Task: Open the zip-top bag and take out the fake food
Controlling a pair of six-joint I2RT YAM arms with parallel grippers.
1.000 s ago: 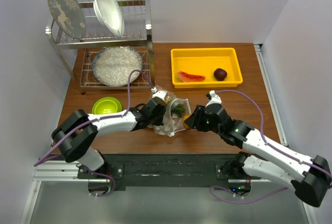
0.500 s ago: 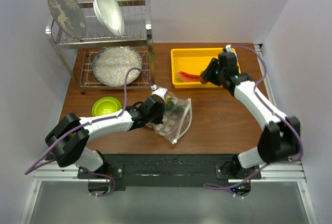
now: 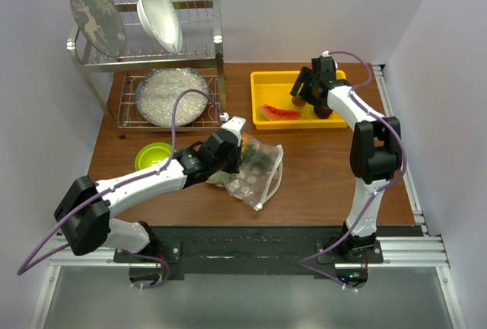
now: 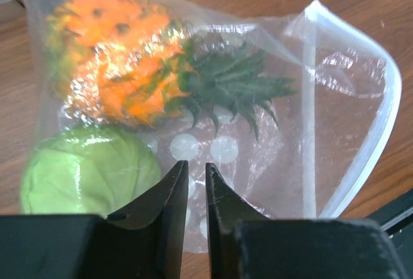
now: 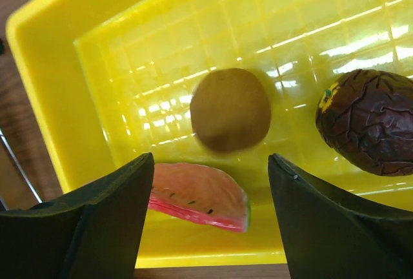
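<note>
The zip-top bag [image 3: 260,175] lies on the wooden table with its zip edge [image 4: 377,130] gaping open. Inside it show an orange pineapple [image 4: 119,75] with green leaves and a green round fruit [image 4: 84,175]. My left gripper [image 3: 234,163] hovers at the bag's left side; its jaws [image 4: 197,166] stand a narrow slit apart, with nothing seen pinched. My right gripper [image 3: 307,97] hangs open over the yellow tray [image 3: 262,81]. Between its fingers [image 5: 211,157] I see a blurred brown kiwi [image 5: 231,109] and a watermelon slice [image 5: 200,195], and off to the right a dark purple-red ball [image 5: 368,121], all in the tray.
A metal dish rack [image 3: 152,47] with two upright plates stands at the back left, a glittery plate [image 3: 171,97] on its lower shelf. A lime-green bowl [image 3: 156,154] sits left of the bag. The table's right edge runs close to the tray.
My right arm swung from the bag to the yellow tray, opened wide and let the kiwi go. My left jaws parted slightly from shut.
</note>
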